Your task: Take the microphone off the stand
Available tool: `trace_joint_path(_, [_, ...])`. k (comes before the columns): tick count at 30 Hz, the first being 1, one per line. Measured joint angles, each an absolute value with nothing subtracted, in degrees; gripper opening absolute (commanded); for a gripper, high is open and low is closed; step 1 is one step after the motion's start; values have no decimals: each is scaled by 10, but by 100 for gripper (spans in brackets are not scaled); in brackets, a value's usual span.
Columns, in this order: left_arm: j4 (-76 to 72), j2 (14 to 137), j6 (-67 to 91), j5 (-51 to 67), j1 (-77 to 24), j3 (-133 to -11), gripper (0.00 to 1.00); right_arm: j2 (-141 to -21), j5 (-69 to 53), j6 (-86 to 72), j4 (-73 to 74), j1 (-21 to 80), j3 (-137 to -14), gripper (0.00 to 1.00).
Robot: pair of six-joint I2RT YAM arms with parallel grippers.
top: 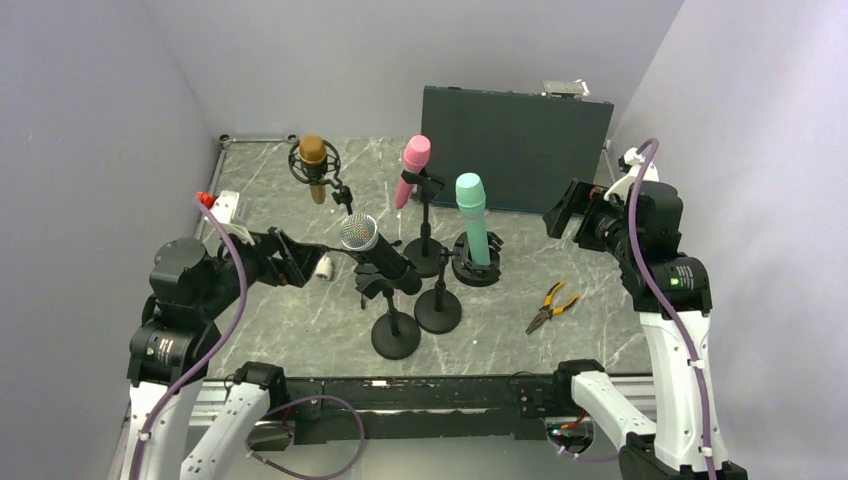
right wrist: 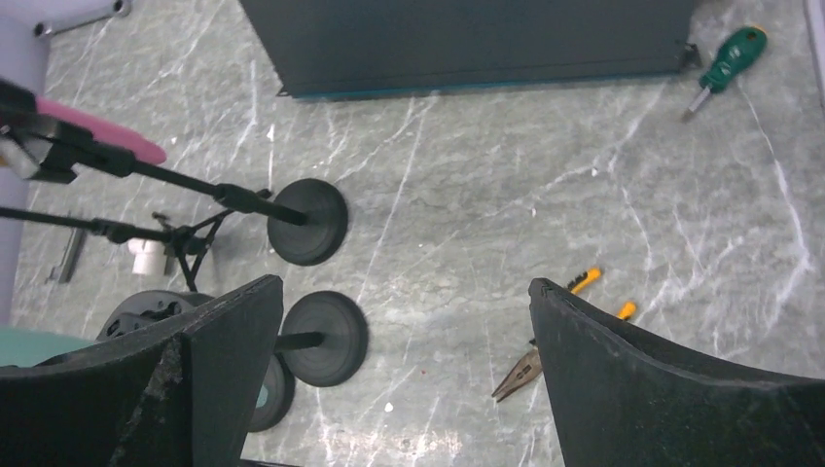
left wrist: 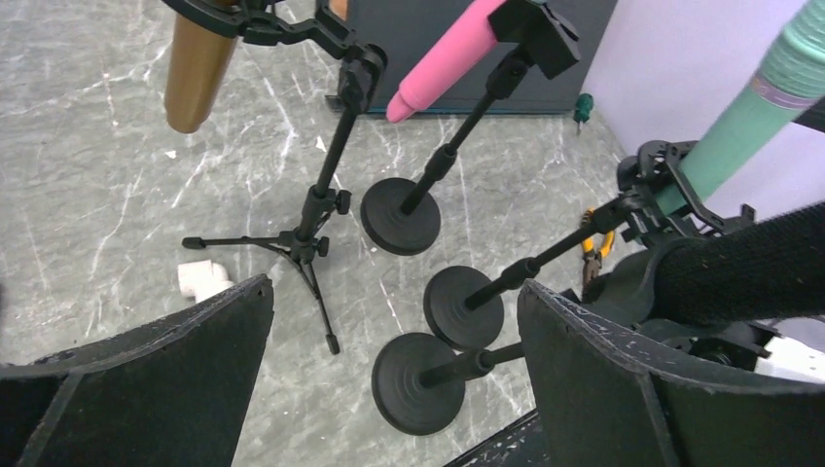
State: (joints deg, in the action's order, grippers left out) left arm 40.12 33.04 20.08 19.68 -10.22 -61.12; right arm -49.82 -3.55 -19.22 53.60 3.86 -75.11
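Collision with neighbouring stands is the main hazard. Left jaws stand wide apart and hold nothing. The black mic (top: 388,262) sits clipped on its stand (top: 396,336), just ahead of them and toward their right finger. Right jaws are also wide apart and empty, well apart from every mic.

The pink mic (top: 412,165), teal mic (top: 472,205) and a second round base (top: 438,311) crowd just beyond the black mic, so a wide approach may strike one. A pull with the stand unsteadied may tip it, judging by its small base, and topple the others.

Top view shows both arms and every mic head. Left wrist view shows the black mic body (left wrist: 749,268) near the right finger, and part of its clip, but not its grille. Right wrist view shows a screwdriver (right wrist: 725,56), which the top view does not show.
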Motion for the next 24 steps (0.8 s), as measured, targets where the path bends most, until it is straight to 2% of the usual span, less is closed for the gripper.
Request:
trace_joint_path(6, [391, 308, 204, 242, -102, -609, 99, -499, -126, -159, 509, 39, -751, 100])
trace_joint_path(11, [371, 302, 204, 284, -102, -606, 99, -507, -275, -128, 479, 47, -751, 100])
trace_joint_path(13, [363, 301, 204, 300, -102, -599, 99, -514, -324, -117, 465, 82, -751, 100])
trace_joint_path(18, [347, 301, 205, 330, -102, -574, 99, -546, -354, -91, 461, 213, -778, 100])
trace_joint_path(24, [348, 288, 202, 345, -102, -562, 99, -579, -315, -77, 458, 268, -805, 100])
